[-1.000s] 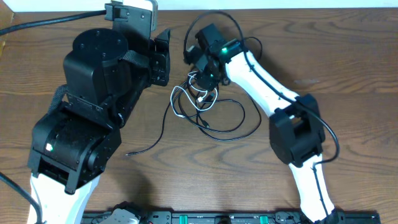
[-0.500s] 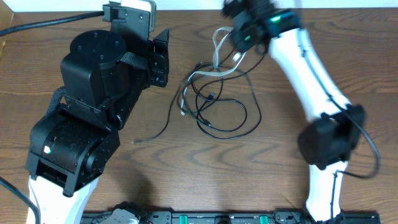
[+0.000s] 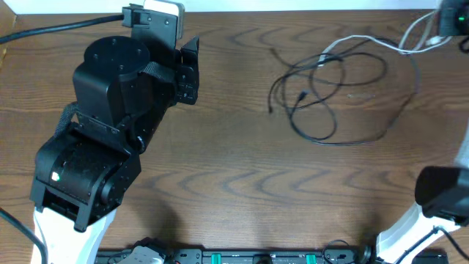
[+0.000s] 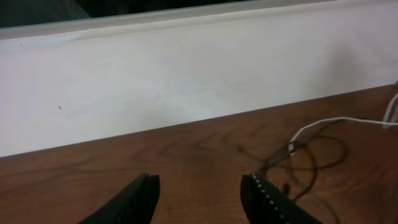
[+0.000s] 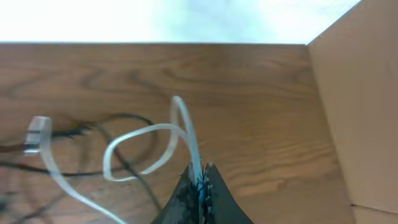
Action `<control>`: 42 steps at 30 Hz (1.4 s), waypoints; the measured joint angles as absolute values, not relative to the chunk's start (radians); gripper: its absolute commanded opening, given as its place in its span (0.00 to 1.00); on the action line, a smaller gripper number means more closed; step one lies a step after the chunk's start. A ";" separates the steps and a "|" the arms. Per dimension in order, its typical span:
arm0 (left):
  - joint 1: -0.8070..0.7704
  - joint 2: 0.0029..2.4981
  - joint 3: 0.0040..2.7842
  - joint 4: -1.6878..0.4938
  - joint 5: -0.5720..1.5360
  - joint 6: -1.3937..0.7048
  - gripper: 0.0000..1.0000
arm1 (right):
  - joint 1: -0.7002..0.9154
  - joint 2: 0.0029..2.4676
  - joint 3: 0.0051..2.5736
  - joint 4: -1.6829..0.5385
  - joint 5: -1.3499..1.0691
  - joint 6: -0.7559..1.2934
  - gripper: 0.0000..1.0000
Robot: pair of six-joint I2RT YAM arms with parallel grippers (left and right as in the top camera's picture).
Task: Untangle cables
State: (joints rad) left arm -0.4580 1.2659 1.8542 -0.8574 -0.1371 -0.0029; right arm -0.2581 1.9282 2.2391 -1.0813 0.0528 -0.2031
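The black cables point(image 3: 330, 110) lie in loose loops on the wooden table at the right of centre. A white cable point(image 3: 366, 42) runs from them up to my right gripper point(image 3: 448, 26) at the far right top edge. In the right wrist view that gripper point(image 5: 200, 177) is shut on the white cable point(image 5: 180, 121), which loops out ahead with its plug end point(image 5: 37, 130) at the left. My left gripper point(image 4: 199, 193) is open and empty, at the left of the table. The cables point(image 4: 311, 155) show to its right in the left wrist view.
The left arm's large black body point(image 3: 110, 125) fills the table's left side. A white wall point(image 4: 186, 74) runs along the table's far edge. A tan board or box side point(image 5: 360, 106) stands at the table's right end.
My right gripper has swung from the table's centre to the far right top corner, pulling the white cable along and dragging the black loops to the right. The left arm has stayed put.
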 measured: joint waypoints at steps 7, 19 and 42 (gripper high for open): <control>-0.458 1.357 1.852 -0.857 -0.135 -0.042 0.46 | -0.138 1.759 2.240 -1.036 -0.080 -0.190 0.01; -0.427 1.573 1.757 -0.723 0.048 -0.053 0.47 | 0.174 1.726 2.337 -0.979 -0.183 -0.072 0.01; -0.439 1.706 1.756 -0.766 0.648 0.033 0.47 | 0.299 1.888 2.344 -0.810 -0.065 -0.062 0.01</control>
